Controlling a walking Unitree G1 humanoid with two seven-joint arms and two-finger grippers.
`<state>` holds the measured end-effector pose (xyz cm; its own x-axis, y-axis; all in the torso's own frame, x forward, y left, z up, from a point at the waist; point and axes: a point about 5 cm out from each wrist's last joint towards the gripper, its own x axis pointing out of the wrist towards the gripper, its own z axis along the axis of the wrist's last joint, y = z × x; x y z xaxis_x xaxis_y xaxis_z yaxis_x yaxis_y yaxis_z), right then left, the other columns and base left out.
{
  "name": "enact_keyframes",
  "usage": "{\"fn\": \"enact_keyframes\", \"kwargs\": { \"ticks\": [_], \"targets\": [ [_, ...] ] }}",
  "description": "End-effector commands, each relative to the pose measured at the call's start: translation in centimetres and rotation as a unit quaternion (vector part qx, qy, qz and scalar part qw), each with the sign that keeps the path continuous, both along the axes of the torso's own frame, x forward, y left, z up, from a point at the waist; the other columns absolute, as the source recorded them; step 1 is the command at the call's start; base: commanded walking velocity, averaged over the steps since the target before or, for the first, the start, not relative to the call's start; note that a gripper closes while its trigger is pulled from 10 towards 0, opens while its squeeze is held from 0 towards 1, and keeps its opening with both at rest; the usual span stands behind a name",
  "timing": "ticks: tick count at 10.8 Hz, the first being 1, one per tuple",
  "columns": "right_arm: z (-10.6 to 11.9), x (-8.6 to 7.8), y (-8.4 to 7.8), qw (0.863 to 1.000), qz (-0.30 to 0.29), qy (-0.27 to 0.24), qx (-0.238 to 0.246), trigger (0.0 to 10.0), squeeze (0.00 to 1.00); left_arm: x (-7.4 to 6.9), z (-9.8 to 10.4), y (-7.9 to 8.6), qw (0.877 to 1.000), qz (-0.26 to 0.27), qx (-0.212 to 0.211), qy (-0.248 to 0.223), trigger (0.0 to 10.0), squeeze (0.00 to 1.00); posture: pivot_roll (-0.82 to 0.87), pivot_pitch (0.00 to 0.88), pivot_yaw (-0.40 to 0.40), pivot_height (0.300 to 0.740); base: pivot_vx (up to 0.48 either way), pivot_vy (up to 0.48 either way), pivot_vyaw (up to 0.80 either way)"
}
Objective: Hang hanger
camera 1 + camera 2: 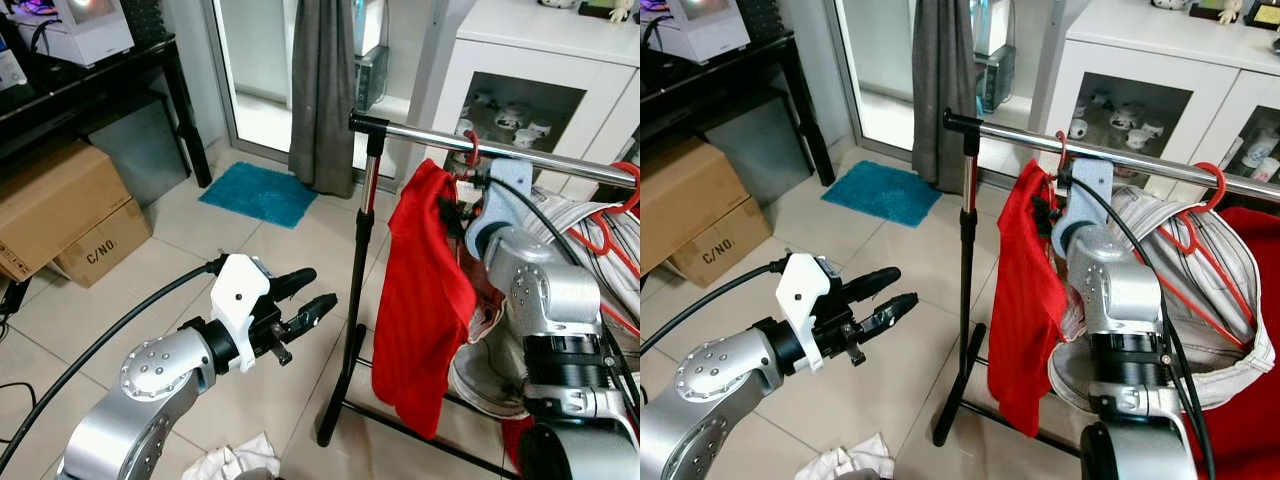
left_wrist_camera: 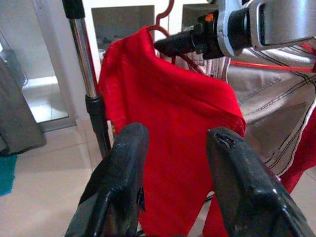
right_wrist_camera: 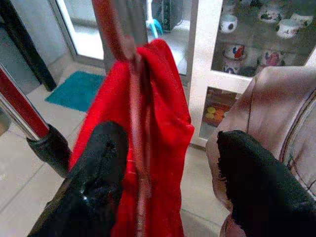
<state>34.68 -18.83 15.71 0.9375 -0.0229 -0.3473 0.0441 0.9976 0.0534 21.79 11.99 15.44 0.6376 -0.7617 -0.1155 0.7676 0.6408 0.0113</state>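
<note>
Daylight enters through the glass door [image 1: 262, 70] behind the grey curtain [image 1: 322, 90], washing out the floor beyond it and the left edge of the left wrist view. The tiled floor [image 1: 200, 250] is evenly bright, with soft shadows only. A highlight runs along the chrome rail [image 1: 500, 148]. The eye views are fairly sharp. In both wrist views the near black fingers [image 2: 123, 182] are soft and out of focus; the red hanger [image 3: 136, 128] close to the right wrist lens is blurred.
</note>
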Motion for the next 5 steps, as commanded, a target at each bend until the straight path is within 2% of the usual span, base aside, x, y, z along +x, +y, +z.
{"fn": "enact_keyframes", "kwargs": {
  "ticks": [1,5],
  "targets": [
    [1.0,0.5,0.1,1.000,0.006,-0.018,-0.006,0.0,0.00,-0.2,0.3,-0.1,1.000,-0.008,0.001,-0.003,10.0,0.00,0.03,0.024,0.025,0.740,0.000,0.000,0.00],
    [0.1,1.6,0.1,1.000,0.014,-0.008,-0.015,0.0,0.00,-0.2,0.3,0.0,1.000,-0.010,0.004,-0.003,10.0,0.00,0.03,0.025,0.028,0.740,0.000,0.000,0.00]
  ]
}}
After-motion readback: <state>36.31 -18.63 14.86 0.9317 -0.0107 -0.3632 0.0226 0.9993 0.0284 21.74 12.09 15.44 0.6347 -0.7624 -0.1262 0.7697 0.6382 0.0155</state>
